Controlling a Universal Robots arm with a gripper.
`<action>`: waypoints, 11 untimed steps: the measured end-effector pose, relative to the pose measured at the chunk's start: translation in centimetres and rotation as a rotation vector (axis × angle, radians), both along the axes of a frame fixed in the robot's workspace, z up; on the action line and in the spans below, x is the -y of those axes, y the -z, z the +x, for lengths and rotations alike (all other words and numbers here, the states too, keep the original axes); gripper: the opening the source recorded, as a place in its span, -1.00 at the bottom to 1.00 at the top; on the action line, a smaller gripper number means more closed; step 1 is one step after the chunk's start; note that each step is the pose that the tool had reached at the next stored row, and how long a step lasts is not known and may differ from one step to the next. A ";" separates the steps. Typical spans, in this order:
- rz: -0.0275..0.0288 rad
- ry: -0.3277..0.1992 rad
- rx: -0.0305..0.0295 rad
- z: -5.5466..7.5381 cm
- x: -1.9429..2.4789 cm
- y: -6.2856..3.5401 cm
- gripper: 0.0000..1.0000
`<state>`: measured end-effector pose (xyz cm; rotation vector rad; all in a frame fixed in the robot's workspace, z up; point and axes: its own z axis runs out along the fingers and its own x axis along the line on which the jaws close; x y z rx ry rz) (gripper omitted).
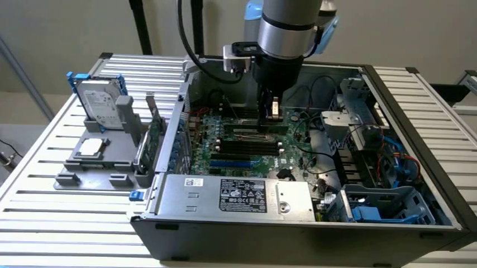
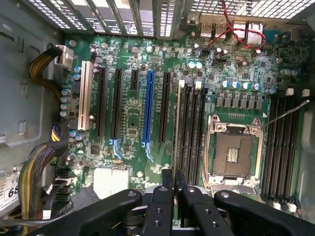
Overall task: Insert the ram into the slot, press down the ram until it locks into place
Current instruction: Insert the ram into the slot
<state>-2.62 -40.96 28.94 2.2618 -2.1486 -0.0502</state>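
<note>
Here, from the wrist, the black two-fingered claw is clenched on the thin dark-green ram, which stands edge-on beside a long black plastic slot. Two slot banks flank one metal-framed CPU socket. The exterior view adds one silver arm reaching into the far middle of one open grey case.

Fingers closed on edge-on ram, green motherboard, bare CPU socket
</note>
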 end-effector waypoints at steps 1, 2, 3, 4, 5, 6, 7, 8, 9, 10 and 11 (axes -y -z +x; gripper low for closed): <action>0.0000 0.000 0.0000 0.0 0.02 0.20 -0.73; 0.0000 0.000 0.0000 -0.1 0.03 0.37 -0.73; 0.0001 0.000 0.0000 -0.1 0.04 0.55 -0.73; 0.0000 0.000 0.0000 -0.2 0.05 0.73 -0.73; 0.0001 0.000 0.0000 -0.3 0.05 0.91 -0.73; -0.0001 0.000 0.0000 -0.4 0.06 1.09 -0.73; 0.0000 0.000 -0.0001 -0.5 0.06 1.27 -0.73; 0.0000 0.000 0.0000 -0.6 0.06 1.47 -0.73; 0.0001 0.000 0.0001 -0.6 0.06 1.65 -0.73; 0.0001 0.000 0.0000 -0.6 0.06 1.83 -0.73; 0.0000 0.000 0.0000 -0.6 0.06 2.01 -0.73</action>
